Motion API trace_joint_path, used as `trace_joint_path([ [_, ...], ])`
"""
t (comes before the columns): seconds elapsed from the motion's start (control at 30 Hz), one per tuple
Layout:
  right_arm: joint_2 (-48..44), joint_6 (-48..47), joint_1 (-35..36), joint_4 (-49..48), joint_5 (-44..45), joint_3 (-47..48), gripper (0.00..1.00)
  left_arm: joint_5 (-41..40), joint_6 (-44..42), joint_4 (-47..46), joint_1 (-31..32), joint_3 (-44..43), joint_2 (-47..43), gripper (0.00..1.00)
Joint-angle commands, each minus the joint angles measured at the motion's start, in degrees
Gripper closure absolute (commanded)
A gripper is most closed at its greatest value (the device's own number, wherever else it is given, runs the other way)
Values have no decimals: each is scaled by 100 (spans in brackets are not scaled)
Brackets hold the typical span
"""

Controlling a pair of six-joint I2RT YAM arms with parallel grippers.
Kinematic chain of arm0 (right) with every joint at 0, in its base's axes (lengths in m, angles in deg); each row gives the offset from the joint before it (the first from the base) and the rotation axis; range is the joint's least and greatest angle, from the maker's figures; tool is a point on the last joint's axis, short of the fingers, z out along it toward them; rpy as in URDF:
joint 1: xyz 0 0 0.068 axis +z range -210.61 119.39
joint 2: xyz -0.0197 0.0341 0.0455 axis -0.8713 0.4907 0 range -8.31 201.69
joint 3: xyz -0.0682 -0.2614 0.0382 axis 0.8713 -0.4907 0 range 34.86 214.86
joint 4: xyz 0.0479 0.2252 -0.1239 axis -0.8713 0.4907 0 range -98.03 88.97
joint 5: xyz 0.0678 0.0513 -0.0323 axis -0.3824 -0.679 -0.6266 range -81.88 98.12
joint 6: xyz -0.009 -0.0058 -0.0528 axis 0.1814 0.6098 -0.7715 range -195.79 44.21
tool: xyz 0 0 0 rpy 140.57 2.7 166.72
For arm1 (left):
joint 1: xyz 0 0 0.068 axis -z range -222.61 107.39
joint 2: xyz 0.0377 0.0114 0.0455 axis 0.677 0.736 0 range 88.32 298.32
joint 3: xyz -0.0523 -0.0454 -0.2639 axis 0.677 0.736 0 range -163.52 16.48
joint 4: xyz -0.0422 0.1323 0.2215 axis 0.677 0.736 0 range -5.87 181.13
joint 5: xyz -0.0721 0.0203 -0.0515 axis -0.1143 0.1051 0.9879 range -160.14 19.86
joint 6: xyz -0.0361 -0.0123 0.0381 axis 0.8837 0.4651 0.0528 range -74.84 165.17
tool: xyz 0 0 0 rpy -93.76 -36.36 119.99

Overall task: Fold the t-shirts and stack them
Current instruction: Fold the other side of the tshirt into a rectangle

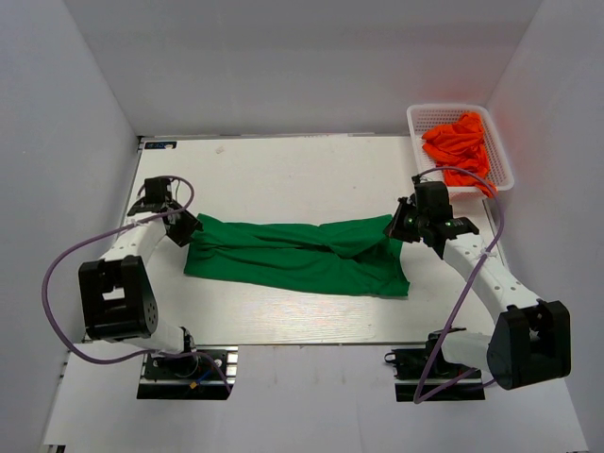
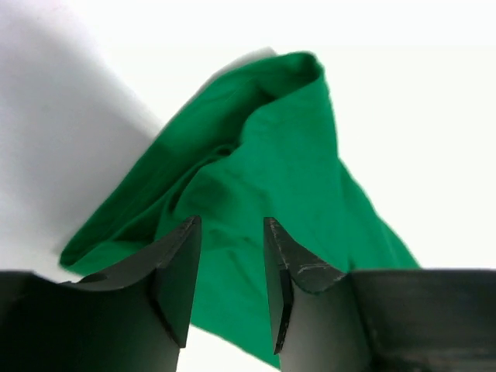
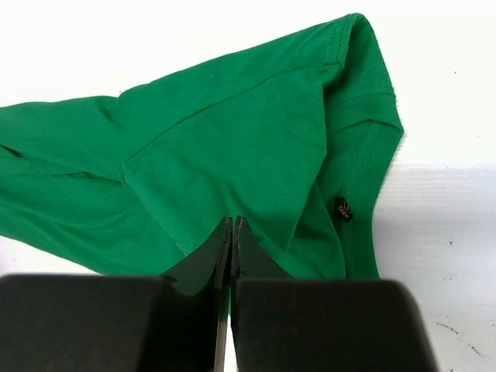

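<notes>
Green cloth is seen stretched across the middle of a white desk (image 1: 283, 170): a green t-shirt (image 1: 293, 255), laid out as a long, rumpled band running from left to right, with folds gathered along its length. Its left end lies just beside the left claw (image 1: 186, 229), and its right end is drawn up toward the right claw (image 1: 401, 225).

From the left wrist, the left claw (image 2: 230, 225) is shown partly open, its two dark fingers set apart with a clear gap between them. Nothing is held. The green t-shirt (image 2: 279, 155) is seen beyond the gap, bunched into soft ridges on the pale desk.

From the right wrist, the right claw (image 3: 231, 221) is shown closed tight, its two fingers pressed together so that only a thin line is left between them. A pinch of the green t-shirt (image 3: 232, 139) appears to be gripped at the tips, where a crease in the cloth runs in. A sleeve with a stitched hem is spread to the upper right, and a small black label (image 3: 342, 208) is sewn near the edge of the cloth.

At the far right corner of the desk, a white mesh basket (image 1: 444, 107) is placed, well apart from the green t-shirt. Orange t-shirts (image 1: 460, 146) are heaped loosely inside it, unfolded.
</notes>
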Motion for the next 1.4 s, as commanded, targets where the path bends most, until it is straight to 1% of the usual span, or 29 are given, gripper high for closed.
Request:
trace_joint_path([
  [0.0,-13,-9,-26,-107,-51,84,100,151,12,-166,-27,-306,214,52],
  [0.1,31,-9,-26,-124,-78,101,100,151,65,-236,-27,-359,372,55],
  [0.23,84,-53,-9,-80,-60,172,100,-50,65,-307,-27,-473,618,58],
  [0.3,102,-62,-26,-80,-43,189,100,-112,65,-307,-27,-534,706,62],
  [0.33,93,-53,-26,-80,-51,215,100,-112,65,-307,-27,-535,707,62],
  [0.37,102,-44,-26,-89,-52,216,100,-112,65,-307,-27,-596,777,65],
  [0.43,119,-36,-26,-89,-60,224,100,-43,65,-360,-27,-596,830,66],
  [0.53,128,-53,-26,-89,-96,242,100,11,65,-500,-27,-649,883,81],
  [0.57,128,-44,-26,-106,-96,251,100,11,65,-501,-27,-710,935,100],
  [0.67,146,-53,-26,-89,-34,312,100,11,4,-501,-27,-781,936,100],
  [0.77,189,-105,-26,-106,71,443,100,11,-49,-746,-27,-886,708,100],
  [0.9,295,-150,-35,-80,352,734,100,11,-128,-870,-27,-1473,637,100],
  [0.93,312,-150,-35,-63,596,856,100,11,-189,-870,-27,-1606,715,100],
  [1.0,374,-158,-52,-54,739,1067,100,11,-190,-721,-27,-1956,838,100],
  [1.03,400,-158,-61,-1,974,1120,100,11,-251,-720,-27,-2037,969,100],
  [1.1,453,-219,-79,17,1117,1383,100,11,-251,-607,-27,-2221,1093,100],
  [1.13,488,-211,-96,86,1291,1446,100,11,-251,-606,-27,-2222,1094,100],
  [1.23,559,-264,-149,148,1390,1657,100,116,-251,-606,-27,-2222,1164,100],
  [1.33,524,-325,-184,166,1223,1640,100,116,-251,-667,-27,-2222,1086,100],
  [1.37,506,-343,-185,123,1023,1596,100,116,-251,-668,-27,-2057,1033,100],
])
